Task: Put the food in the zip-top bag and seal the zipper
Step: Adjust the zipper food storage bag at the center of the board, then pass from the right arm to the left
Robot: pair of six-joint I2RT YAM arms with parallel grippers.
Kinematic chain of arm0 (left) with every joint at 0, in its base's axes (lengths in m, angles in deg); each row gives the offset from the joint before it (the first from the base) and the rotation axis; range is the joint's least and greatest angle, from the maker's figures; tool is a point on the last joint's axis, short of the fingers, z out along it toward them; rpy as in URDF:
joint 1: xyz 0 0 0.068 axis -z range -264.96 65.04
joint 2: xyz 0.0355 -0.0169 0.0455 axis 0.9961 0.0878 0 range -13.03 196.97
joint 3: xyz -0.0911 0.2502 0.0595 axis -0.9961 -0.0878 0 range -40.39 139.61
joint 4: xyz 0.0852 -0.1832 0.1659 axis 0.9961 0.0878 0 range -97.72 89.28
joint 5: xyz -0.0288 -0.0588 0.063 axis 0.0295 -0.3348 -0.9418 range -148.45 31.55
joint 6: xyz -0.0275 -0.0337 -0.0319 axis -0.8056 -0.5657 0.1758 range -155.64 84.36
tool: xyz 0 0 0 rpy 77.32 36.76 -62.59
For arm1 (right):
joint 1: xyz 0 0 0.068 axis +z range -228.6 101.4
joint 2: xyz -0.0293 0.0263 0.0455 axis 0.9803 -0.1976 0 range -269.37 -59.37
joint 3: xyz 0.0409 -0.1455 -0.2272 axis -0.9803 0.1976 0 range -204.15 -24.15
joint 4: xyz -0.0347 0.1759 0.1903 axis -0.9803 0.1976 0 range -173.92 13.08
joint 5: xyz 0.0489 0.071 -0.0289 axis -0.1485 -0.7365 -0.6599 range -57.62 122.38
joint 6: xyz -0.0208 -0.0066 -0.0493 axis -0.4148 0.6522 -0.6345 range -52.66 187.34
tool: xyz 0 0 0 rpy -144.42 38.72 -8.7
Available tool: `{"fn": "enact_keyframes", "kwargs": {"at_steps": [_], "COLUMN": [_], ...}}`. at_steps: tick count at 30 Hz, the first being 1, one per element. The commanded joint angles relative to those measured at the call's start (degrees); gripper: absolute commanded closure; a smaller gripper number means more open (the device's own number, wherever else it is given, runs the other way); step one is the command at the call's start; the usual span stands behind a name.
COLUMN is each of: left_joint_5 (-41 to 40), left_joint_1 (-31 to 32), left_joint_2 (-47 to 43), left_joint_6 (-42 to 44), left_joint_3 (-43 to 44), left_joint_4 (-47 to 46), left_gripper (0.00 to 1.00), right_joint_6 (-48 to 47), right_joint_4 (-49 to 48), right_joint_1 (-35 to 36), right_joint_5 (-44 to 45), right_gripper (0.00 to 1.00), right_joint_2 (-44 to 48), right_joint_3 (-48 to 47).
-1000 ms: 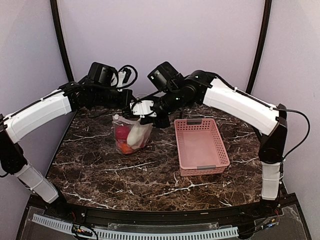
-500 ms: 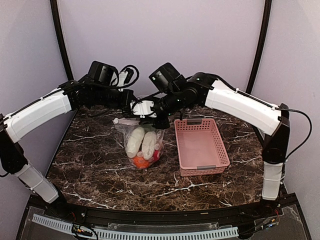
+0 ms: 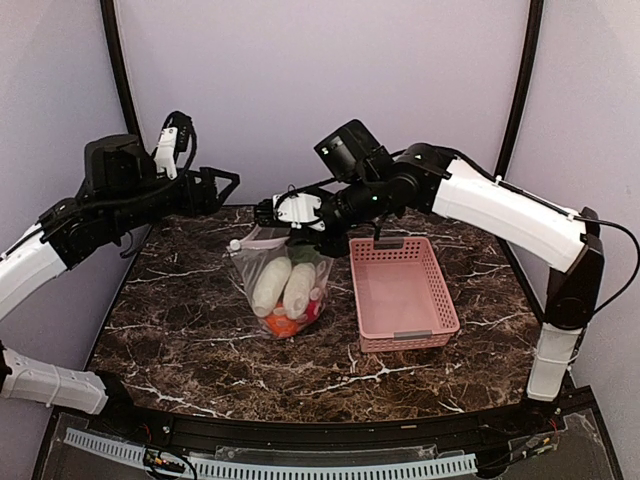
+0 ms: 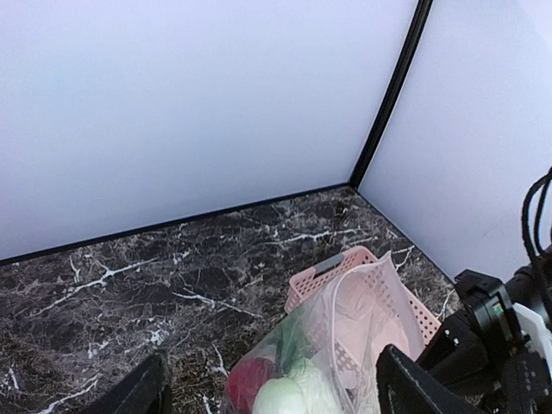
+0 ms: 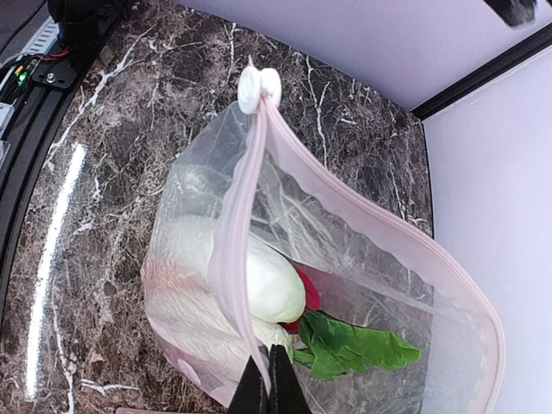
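The zip-top bag hangs down to the marble table with its mouth edge pinched in my right gripper, which is shut on it. Inside lies the food: two white radishes, green leaves, a red ball and an orange piece. In the right wrist view my right gripper clamps the zipper strip. The two strips gape apart, and the white slider sits at the far end. My left gripper stands open, up and left of the bag and clear of it. In the left wrist view the bag shows beyond its fingertips.
A pink plastic basket stands just right of the bag, with nothing showing inside; it also shows behind the bag in the left wrist view as the basket. Lilac walls with black corner posts close in the back and sides of the table.
My left gripper opened, let go of the bag and pulled back up and to the left. The bag now hangs from the right gripper alone.
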Motion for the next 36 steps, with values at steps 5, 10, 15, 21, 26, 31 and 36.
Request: {"fn": "enact_keyframes", "kwargs": {"at_steps": [5, 10, 15, 21, 26, 31, 36], "left_joint_5": [4.1, 11.3, 15.2, 21.9, 23.2, 23.8, 24.1], "left_joint_1": [0.2, 0.2, 0.2, 0.2, 0.2, 0.1, 0.1], "left_joint_2": [-14.9, -19.6, -20.5, -17.3, -13.9, -11.8, -10.8], "left_joint_6": [-4.0, -1.6, 3.3, 7.2, 8.9, 10.6, 10.6], "left_joint_3": [-18.7, -25.6, -32.5, -36.1, -36.4, -36.1, -36.2], "left_joint_4": [-10.2, -14.2, -21.7, -30.5, -33.9, -35.4, -37.0], "left_gripper": [0.22, 0.27, 0.29, 0.3, 0.36, 0.42, 0.48], "right_joint_6": [7.5, 10.2, 10.6, 10.7, 10.9, 11.0, 11.1], "right_joint_4": [-5.5, -5.3, -5.1, -4.6, -4.3, -4.3, -4.3], "right_joint_1": [-2.3, -2.7, -2.8, -3.2, -3.3, -3.4, -3.5], "right_joint_5": [-3.7, -7.2, -8.0, -8.0, -8.1, -8.3, -8.3], "right_gripper": [1.0, 1.0, 1.0, 1.0, 1.0, 1.0, 1.0], "right_joint_2": [3.7, 3.7, 3.5, 4.0, 4.0, 3.7, 3.7], "right_joint_3": [3.3, 3.5, 3.8, 4.2, 4.5, 4.2, 4.3]}}
